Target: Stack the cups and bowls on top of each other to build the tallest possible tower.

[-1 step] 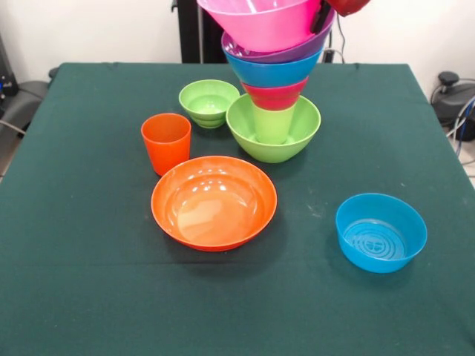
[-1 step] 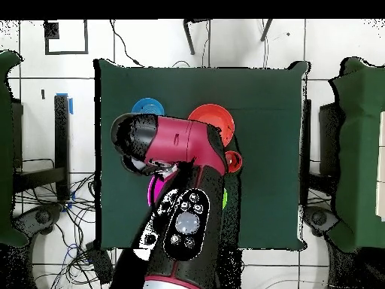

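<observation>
The tower stands at the back middle of the table. Its base is a medium green bowl (image 1: 297,133) holding a lime cup (image 1: 272,123). A small red bowl (image 1: 274,96), a blue bowl (image 1: 272,72) and a purple bowl (image 1: 286,52) sit above the cup. A pink bowl (image 1: 260,21) (image 2: 153,190) rests tilted on top. My gripper (image 1: 323,16) is at the pink bowl's right rim, mostly cut off by the top edge. In the overhead view my arm (image 2: 177,143) hides the tower.
Loose on the green cloth are a small green bowl (image 1: 208,102), an orange cup (image 1: 165,142) (image 2: 234,161), a large orange bowl (image 1: 214,202) (image 2: 214,119) and a blue bowl (image 1: 381,232) (image 2: 147,107) near the front right.
</observation>
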Controlling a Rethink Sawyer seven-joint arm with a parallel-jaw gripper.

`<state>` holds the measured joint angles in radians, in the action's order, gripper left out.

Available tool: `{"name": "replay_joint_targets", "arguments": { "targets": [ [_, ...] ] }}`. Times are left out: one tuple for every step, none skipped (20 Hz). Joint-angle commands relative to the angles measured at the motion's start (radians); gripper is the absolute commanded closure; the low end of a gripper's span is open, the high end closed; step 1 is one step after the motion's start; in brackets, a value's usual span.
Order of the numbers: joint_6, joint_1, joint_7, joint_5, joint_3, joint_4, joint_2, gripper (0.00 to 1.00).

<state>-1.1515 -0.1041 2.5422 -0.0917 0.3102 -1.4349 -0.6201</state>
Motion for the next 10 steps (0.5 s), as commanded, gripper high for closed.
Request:
{"name": "replay_joint_targets", "arguments": {
  "targets": [
    [0.079, -0.021, 0.071, 0.007, -0.076, -0.083, 0.010, 1.00],
    [0.077, -0.023, 0.072, 0.009, -0.074, -0.083, 0.010, 1.00],
    [0.077, -0.025, 0.073, 0.011, -0.072, -0.084, 0.010, 1.00],
    [0.077, -0.028, 0.075, 0.012, -0.070, -0.086, 0.009, 1.00],
    [0.079, -0.029, 0.076, 0.013, -0.069, -0.088, 0.009, 1.00],
    [0.082, -0.030, 0.077, 0.013, -0.068, -0.090, 0.010, 1.00],
    [0.087, -0.030, 0.076, 0.014, -0.068, -0.092, 0.010, 1.00],
    [0.092, -0.030, 0.075, 0.013, -0.068, -0.093, 0.011, 1.00],
    [0.097, -0.029, 0.074, 0.012, -0.068, -0.095, 0.012, 1.00],
    [0.100, -0.029, 0.074, 0.010, -0.069, -0.096, 0.012, 1.00]
  ]
}}
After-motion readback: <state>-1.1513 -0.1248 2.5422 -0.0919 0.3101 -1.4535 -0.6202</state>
